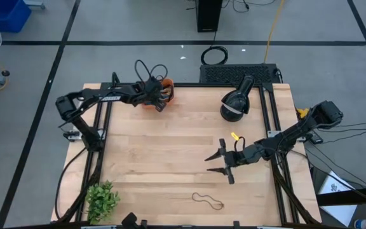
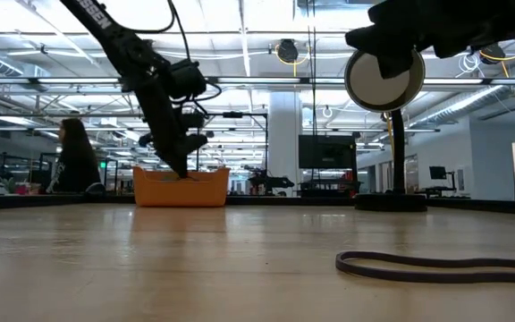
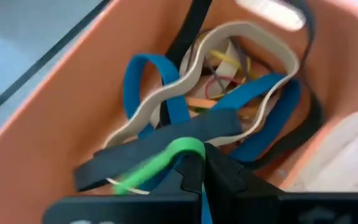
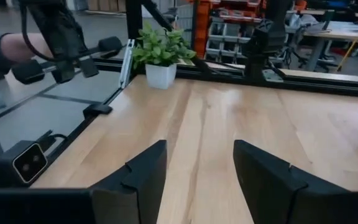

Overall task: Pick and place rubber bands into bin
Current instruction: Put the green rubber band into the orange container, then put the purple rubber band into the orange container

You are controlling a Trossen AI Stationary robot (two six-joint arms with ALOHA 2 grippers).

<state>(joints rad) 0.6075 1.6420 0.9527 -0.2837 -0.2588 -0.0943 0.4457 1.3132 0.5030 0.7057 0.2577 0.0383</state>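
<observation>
The orange bin [image 1: 164, 94] stands at the table's far edge, left of the middle, and shows in the low view [image 2: 180, 190]. It holds several rubber bands, among them blue [image 3: 263, 118], tan [image 3: 185, 81] and black [image 3: 160, 146] ones. My left gripper [image 1: 157, 102] reaches down into the bin, shut on a green rubber band [image 3: 160, 160]. A dark rubber band [image 1: 207, 200] lies flat on the table near the front edge, also in the low view [image 2: 436, 263]. My right gripper [image 1: 218, 163] is open and empty above the table's middle right, away from that band. My left gripper [image 3: 202, 171] pinches the green rubber band by one end of its loop [image 3: 188, 148] between its two fingertips. The fingers come from above, pointing down into the bin [image 2: 182, 168]. The rest of the green band lies slack on the black band in the bin.
A black lamp-like device [image 1: 237, 102] stands at the far right of the table. A small potted plant [image 1: 100, 200] stands at the near left corner. Bare wood lies between the grippers.
</observation>
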